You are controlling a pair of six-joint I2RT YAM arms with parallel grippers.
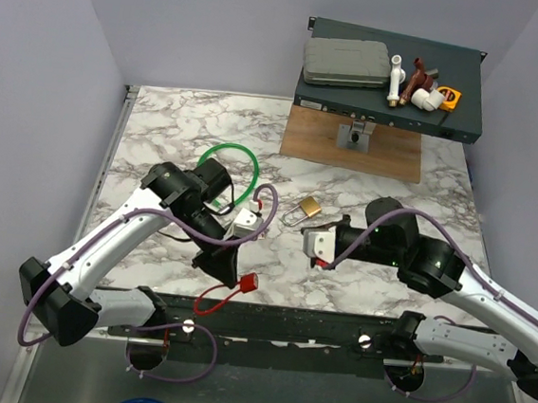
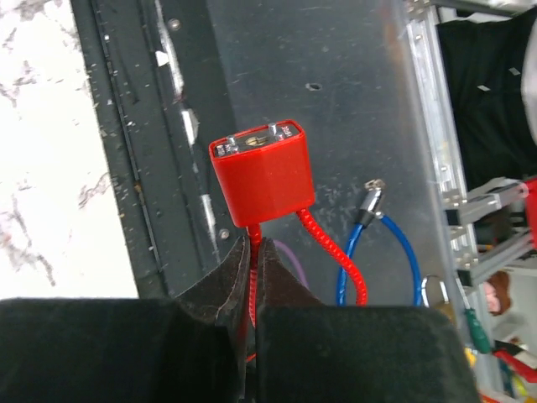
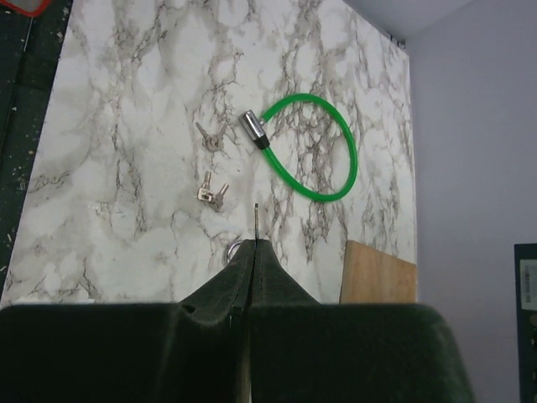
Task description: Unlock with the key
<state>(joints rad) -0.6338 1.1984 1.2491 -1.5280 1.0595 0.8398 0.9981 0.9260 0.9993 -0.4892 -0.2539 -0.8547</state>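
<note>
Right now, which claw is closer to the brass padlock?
Right. The right claw is just on the near side of the brass padlock; the left claw is farther, off to its left at the table's near edge, pinching a red cord.

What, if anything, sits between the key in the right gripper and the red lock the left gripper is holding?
Nothing visible. Only bare tabletop separates the right gripper, shut on the key, from the red lock held by its cable in the left gripper. The brass padlock lies off to the far side.
</note>
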